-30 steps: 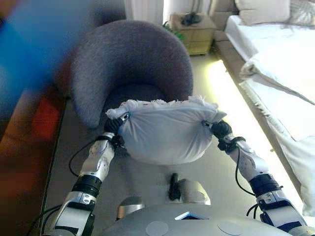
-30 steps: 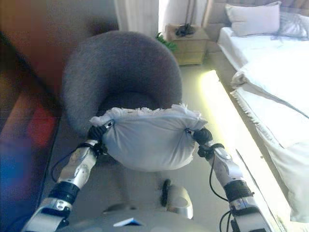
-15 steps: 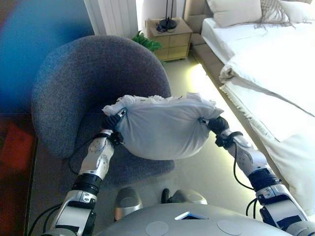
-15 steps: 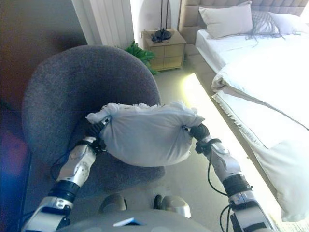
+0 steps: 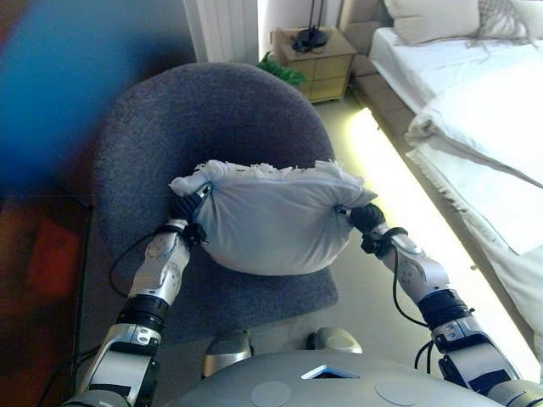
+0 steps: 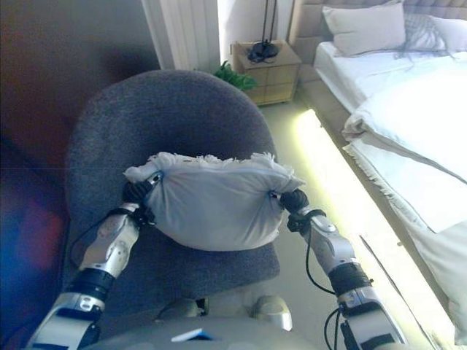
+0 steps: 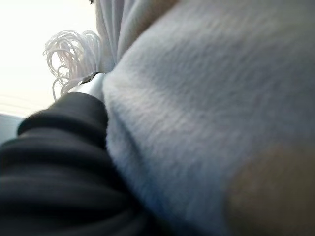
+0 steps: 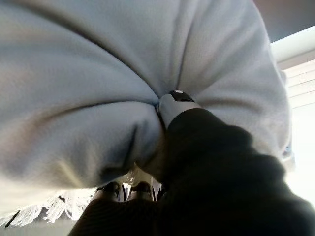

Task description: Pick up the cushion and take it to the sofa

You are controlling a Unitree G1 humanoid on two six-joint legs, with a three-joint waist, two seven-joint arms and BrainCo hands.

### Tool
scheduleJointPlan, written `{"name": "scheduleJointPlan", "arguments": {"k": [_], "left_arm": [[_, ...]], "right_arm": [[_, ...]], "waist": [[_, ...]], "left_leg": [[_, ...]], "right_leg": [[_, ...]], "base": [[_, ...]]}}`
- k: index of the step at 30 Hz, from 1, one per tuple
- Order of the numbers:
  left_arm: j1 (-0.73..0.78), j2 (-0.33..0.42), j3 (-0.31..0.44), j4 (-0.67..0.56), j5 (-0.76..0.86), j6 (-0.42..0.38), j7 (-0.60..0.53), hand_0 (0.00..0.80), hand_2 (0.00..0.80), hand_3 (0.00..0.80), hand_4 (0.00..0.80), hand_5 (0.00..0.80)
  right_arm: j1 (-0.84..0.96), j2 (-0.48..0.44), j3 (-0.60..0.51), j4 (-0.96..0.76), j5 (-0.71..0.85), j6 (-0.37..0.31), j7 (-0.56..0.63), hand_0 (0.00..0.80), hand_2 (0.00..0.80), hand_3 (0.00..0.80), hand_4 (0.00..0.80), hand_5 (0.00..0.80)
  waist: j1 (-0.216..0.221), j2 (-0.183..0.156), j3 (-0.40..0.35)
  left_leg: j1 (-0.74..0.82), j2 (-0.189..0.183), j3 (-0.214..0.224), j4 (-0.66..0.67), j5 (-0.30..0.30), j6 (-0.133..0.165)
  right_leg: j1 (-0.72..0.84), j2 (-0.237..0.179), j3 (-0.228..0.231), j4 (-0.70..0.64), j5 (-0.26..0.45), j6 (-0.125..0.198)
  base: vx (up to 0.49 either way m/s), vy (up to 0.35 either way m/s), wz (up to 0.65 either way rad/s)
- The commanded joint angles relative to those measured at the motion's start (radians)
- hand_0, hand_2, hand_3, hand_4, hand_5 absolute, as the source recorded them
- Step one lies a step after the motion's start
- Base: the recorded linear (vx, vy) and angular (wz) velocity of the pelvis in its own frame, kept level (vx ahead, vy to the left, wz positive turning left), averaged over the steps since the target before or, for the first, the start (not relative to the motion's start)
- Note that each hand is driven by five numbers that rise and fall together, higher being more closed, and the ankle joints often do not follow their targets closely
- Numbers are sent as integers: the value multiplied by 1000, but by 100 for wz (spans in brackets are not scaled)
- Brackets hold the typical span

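Observation:
A pale grey cushion (image 5: 271, 225) with a white fringe hangs in the air between my two hands, over the seat of a round dark grey armchair (image 5: 212, 110). My left hand (image 5: 188, 222) grips its left end, with a silver-tipped black finger over the bunched corner. My right hand (image 5: 366, 222) grips its right end. In the right wrist view the thumb (image 8: 174, 105) digs into a fold of the cushion (image 8: 88, 88). In the left wrist view the cushion (image 7: 211, 98) fills almost everything past the dark cover.
A bed (image 5: 484, 127) with a white duvet and a pillow (image 6: 365, 25) runs along the right, a lit strip at its foot. A wooden nightstand (image 5: 314, 55) and a green plant (image 5: 284, 72) stand behind the armchair. A dark wall closes the left.
The whole picture has shifted, so the camera moved; the armchair's seat now lies right under the cushion. Both hands keep the same hold on the cushion.

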Motion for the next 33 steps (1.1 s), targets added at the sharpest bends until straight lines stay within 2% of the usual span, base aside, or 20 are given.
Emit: {"name": "scheduleJointPlan", "arguments": {"k": [1,4,6,7,10,11,17,20,24,28,33], "left_arm": [[-100,-19,-37,-75,-28,-66,-35,800,800,800,800,800],[-110,-11,-40,-76,-13,-51,-16,800,800,800,800,800],[-137,-4,-53,-60,-4,-55,9,800,800,800,800,800],[-148,-6,-59,-52,0,-60,16,800,800,800,800,800],[-169,-11,-78,-46,18,-46,33,800,800,800,800,800],[-189,-10,-88,-39,21,-41,38,800,800,800,800,800],[-381,5,-136,40,-12,-44,78,800,800,800,800,800],[-459,12,-142,97,-19,-56,113,800,800,800,800,800],[-558,19,-148,174,-30,-76,147,800,800,800,800,800],[-636,37,-140,231,-33,-69,155,800,800,800,800,800],[-717,84,-159,285,-30,-50,170,800,800,800,800,800]], "right_arm": [[-83,61,16,-51,25,-86,18,800,800,800,800,800],[-123,79,46,-30,18,-85,9,800,800,800,800,800],[-172,77,60,-18,34,-74,7,800,800,800,800,800],[-189,72,64,-13,45,-72,8,800,800,800,800,800],[-225,72,74,8,44,-73,-6,800,800,800,800,800],[-246,67,80,14,55,-74,-15,800,800,800,800,800],[-447,46,94,97,91,-105,-115,800,800,800,800,800],[-521,40,95,121,110,-91,-126,800,800,800,800,800],[-589,34,114,157,115,-84,-119,800,800,800,800,800],[-655,25,127,236,132,-81,-94,800,800,800,800,800],[-708,5,149,274,155,-67,-87,800,800,800,800,800]], "waist": [[31,0,-34],[40,-19,-24],[39,-43,-12],[42,-48,-7],[58,-65,9],[63,-71,16],[69,-65,95],[58,-47,137],[47,-33,173],[43,-26,195],[41,-21,208]], "left_leg": [[1,24,0,55,-97,4],[20,28,7,62,-117,-10],[18,33,5,105,-155,-19],[0,38,-3,136,-170,-18],[-48,63,-6,201,-172,-29],[-69,75,-9,225,-171,-32],[-238,106,-45,414,-213,-51],[-305,116,-59,518,-258,-50],[-367,128,-54,621,-309,-51],[-393,129,-55,671,-334,-53],[-394,131,-51,677,-336,-63]], "right_leg": [[-45,-135,8,113,235,39],[-37,-116,-16,-41,240,58],[-33,-86,-26,-207,209,72],[-24,-72,-21,-231,180,73],[-9,-72,-34,-234,197,81],[-7,-65,-36,-238,175,81],[-108,-77,-41,-138,128,73],[-179,-94,-21,-24,90,65],[-248,-113,4,89,41,61],[-280,-124,15,151,5,62],[-281,-127,14,165,-11,58]], "base": [[114,68,-7],[93,-87,-19],[76,-218,-23],[37,-198,-26],[54,-183,0],[-5,-157,19],[-135,-102,2],[-116,21,7],[-62,15,6],[-6,4,-11],[36,-20,8]]}}
